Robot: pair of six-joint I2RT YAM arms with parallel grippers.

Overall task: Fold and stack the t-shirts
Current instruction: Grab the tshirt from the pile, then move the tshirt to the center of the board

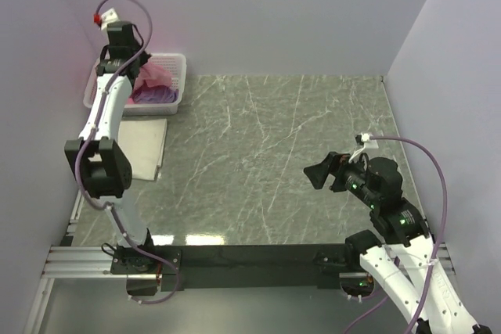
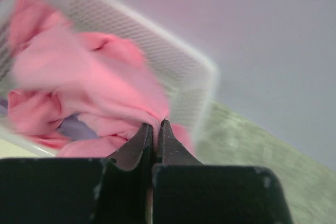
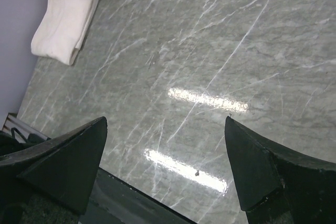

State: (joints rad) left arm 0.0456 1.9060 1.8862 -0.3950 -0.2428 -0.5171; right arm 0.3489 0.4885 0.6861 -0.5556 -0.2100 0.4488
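Left gripper (image 2: 155,126): jaws pressed together, with a fold of the pink t-shirt (image 2: 89,77) pinched at the tips. The rest of that shirt is heaped ahead of the fingers and to their left, inside the white lattice basket (image 2: 176,64) (this wrist view is blurred, so fine detail is lost). A scrap of the lavender t-shirt (image 2: 76,128) shows just left of the fingers, under the pink cloth and also in the basket. The green marbled table (image 2: 252,150) lies to the right of the tips, past the basket's corner.

Right gripper (image 3: 165,124): jaws spread wide with nothing between them, hanging over bare table, well apart from all the cloth. The cream t-shirt (image 3: 65,24) lies folded flat on the table, far ahead of this gripper and to its left, just beside the basket.

From the top view, the cream t-shirt sits on the near side of the basket, between the left gripper and that arm's base (partly under the forearm).
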